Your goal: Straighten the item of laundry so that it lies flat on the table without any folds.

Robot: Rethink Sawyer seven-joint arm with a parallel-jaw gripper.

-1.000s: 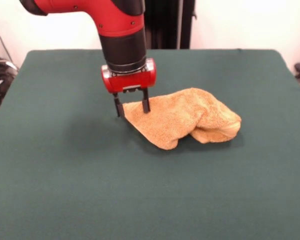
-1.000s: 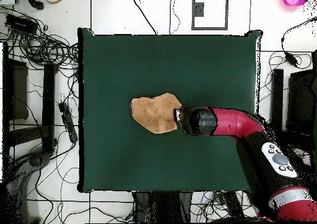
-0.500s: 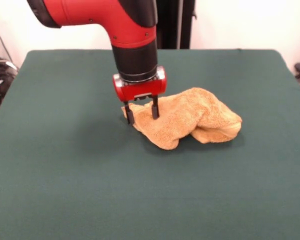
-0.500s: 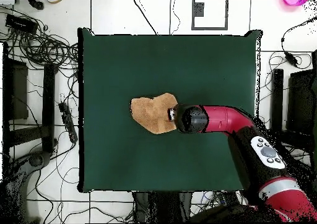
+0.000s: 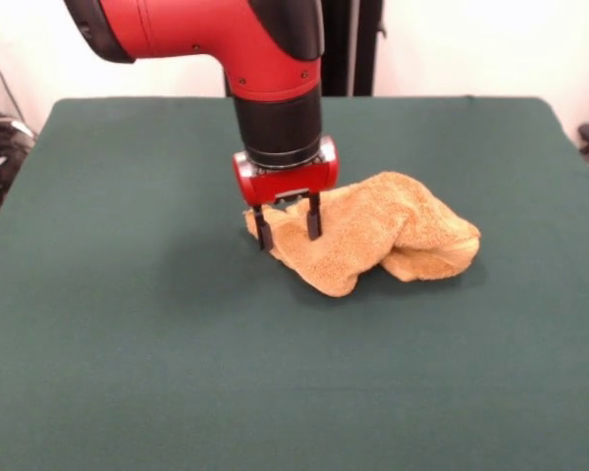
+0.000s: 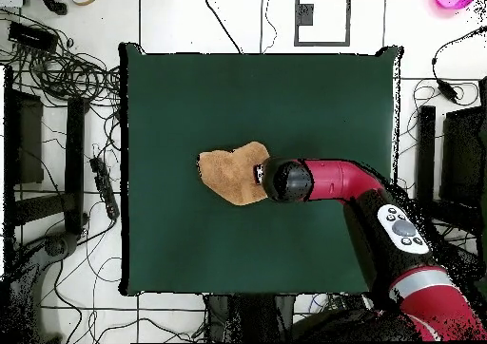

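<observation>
One golden-orange terry towel (image 5: 373,240) bunched in soft folds on my green felt table (image 5: 128,343), gripper (image 5: 288,230) fingers spread, straddling its left edge.

Nubby terry towel (image 5: 373,235); matt felt table (image 5: 128,343); glossy arm (image 5: 226,39)

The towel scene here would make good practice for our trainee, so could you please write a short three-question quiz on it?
1. True or false: the towel lies flat on the table with no folds.
2. Where is the claw? A) over the towel's end, fingers apart; B) raised high above bare felt; C) out of view.
3. Fill in: in the front view, the towel's right part is folded into a ____.

Key:
1. False; it is bunched.
2. A.
3. Hump.
</observation>
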